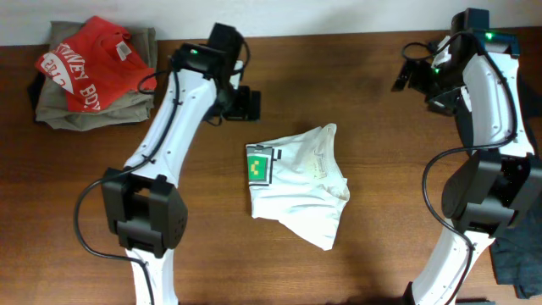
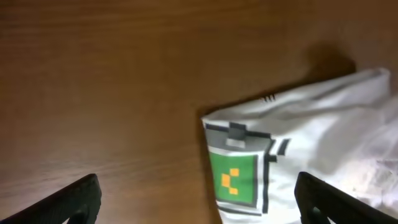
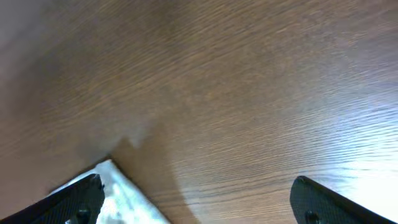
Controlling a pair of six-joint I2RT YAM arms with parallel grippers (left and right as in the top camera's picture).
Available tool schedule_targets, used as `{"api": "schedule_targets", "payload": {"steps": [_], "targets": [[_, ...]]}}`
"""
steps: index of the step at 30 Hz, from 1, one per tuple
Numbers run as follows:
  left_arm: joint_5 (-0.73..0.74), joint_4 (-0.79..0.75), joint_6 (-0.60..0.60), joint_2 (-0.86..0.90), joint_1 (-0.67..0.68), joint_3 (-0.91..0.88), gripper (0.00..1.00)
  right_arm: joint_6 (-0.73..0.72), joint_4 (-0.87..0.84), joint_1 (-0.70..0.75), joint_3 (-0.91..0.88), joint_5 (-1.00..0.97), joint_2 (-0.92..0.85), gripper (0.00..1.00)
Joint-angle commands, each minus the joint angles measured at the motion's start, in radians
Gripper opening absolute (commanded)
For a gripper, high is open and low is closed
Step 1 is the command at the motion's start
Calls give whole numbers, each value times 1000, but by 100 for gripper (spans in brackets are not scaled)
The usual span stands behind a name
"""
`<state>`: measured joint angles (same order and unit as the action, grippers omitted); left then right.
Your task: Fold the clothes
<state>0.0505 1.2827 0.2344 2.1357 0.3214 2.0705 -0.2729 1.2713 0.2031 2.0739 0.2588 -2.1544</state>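
Fabric, rumpled: the white T-shirt [image 1: 298, 182] lay in a rough square on the wood-grain table [image 1: 381, 254] overhead. Left wrist: left gripper [image 2: 198, 202] splayed empty above its green print [image 2: 233, 177]. Right wrist: right gripper [image 3: 196, 199] released, beside a shirt corner

From overhead the light is even and fairly bright, and the table [image 1: 381, 212] is sharp from edge to edge, with the white T-shirt [image 1: 305, 182] close to washing out. The left wrist view is dimmer and smeared by blur — the shirt's print and folds have no crisp edges, and a soft dark shadow lies just past its far corner. The right wrist view has pale glare on the wood at lower right — its upper left sinks into murk.
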Motion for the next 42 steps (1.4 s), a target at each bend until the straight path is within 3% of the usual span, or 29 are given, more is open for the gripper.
{"api": "schedule_targets", "payload": {"steps": [1, 2, 4, 5, 6, 9, 13, 14, 16, 17, 24, 30, 32, 36, 42], "targets": [[86, 11, -37, -17, -25, -11, 82, -42, 62, 0, 17, 142, 6, 99], [195, 69, -100, -16, -24, -28, 82, -47, 121, 0, 17, 159, 6, 99], [198, 110, -109, -16, -19, -144, 83, -49, 118, 5, 17, 167, 6, 99], [245, 67, -115, -16, -23, -232, 83, -49, 109, 22, 17, 160, 6, 99], [414, -39, -146, -16, -23, -408, 83, -49, 101, 72, 17, 160, 6, 99], [554, -206, -156, -16, 5, -607, 84, -50, 98, 206, 17, 160, 6, 99], [666, -406, -64, -16, 49, -686, 80, -49, 108, 292, 17, 150, 6, 99], [667, -473, -11, -16, 62, -686, 65, -49, 102, 304, 17, 149, 6, 99], [657, -544, 37, -16, 62, -686, 7, -49, 101, 302, 17, 148, 6, 99], [655, -580, 42, -16, 51, -685, 1, -49, 101, 301, 17, 149, 6, 99], [372, -602, 79, -16, -180, -529, 1, -49, 101, 301, 17, 149, 6, 99], [107, -522, 33, -16, -297, -66, 0, -49, 101, 301, 17, 149, 6, 99], [25, -527, 29, -16, -317, 3, 1, -49, 101, 301, 17, 149, 6, 99], [-69, -610, -39, -16, -385, 16, 0, -49, 101, 301, 17, 149, 6, 99], [-73, -783, -206, -15, -521, 16, 0, -49, 101, 301, 17, 149, 6, 99]]}}
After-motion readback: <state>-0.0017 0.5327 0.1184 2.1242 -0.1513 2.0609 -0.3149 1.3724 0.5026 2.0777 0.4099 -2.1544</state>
